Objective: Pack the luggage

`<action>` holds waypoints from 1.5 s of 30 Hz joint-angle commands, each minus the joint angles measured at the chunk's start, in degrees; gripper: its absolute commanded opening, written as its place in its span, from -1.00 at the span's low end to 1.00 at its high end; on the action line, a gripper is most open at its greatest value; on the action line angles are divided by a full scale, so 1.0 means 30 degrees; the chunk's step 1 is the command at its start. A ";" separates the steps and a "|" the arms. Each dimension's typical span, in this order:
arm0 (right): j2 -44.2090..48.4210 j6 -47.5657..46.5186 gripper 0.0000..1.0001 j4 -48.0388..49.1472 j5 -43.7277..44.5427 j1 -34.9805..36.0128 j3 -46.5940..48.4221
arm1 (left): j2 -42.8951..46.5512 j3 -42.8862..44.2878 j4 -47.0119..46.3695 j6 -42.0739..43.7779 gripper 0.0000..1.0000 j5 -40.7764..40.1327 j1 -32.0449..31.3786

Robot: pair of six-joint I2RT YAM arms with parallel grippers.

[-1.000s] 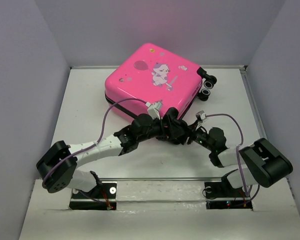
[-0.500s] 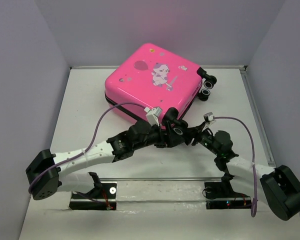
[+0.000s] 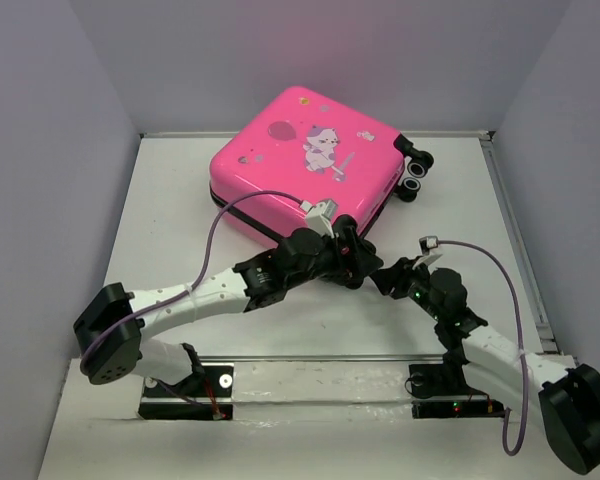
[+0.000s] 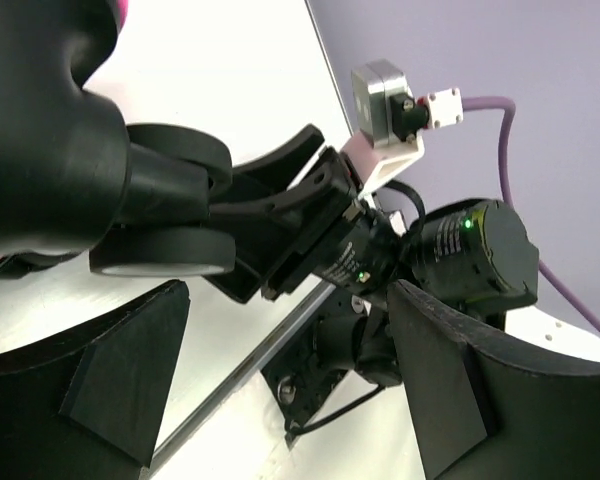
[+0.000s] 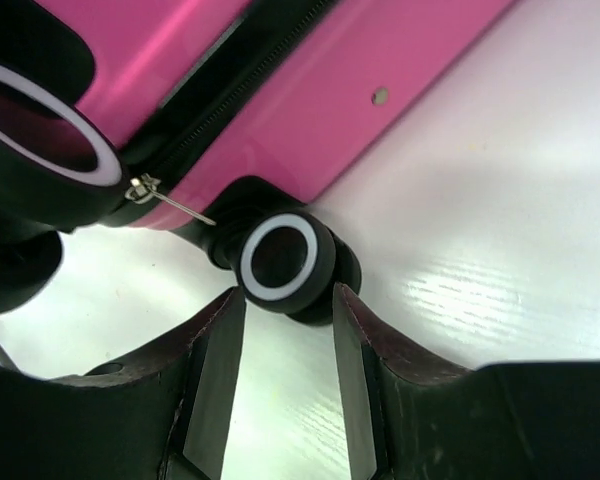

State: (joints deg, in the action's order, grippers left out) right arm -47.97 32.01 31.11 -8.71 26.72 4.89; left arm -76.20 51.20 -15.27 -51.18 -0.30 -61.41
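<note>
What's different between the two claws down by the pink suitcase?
The left gripper lies at the luggage's near corner; the right gripper hangs just short of it, aimed at a wheel. In the wrist views, the left gripper's fingers gape wide, while the right gripper's fingers stand closer together. Both are open and hold nothing.

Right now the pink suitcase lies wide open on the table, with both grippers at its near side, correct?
No. The luggage lies closed, its shells together, as the top external view shows. The left gripper and right gripper are at its near side.
</note>
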 commanded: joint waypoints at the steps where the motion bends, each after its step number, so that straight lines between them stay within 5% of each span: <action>1: 0.1016 0.0492 -0.08 -0.0761 0.0530 0.0175 -0.0192 | -0.0964 0.1010 -0.0799 0.0419 0.81 -0.1073 0.0020; 24: -0.0565 0.0287 -0.09 0.1524 -0.0613 0.0175 -0.0193 | -0.2108 0.0365 -0.4108 -0.2334 0.80 -0.4061 0.0166; 45: -0.1268 0.0229 0.00 0.2169 -0.0642 0.0175 0.0306 | -0.3250 -0.0660 -0.6893 -0.8778 0.83 -0.7284 0.0195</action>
State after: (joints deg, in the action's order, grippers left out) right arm -52.05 32.99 33.95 -10.52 26.72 4.03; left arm -85.89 49.32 -29.89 -72.88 -16.14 -61.17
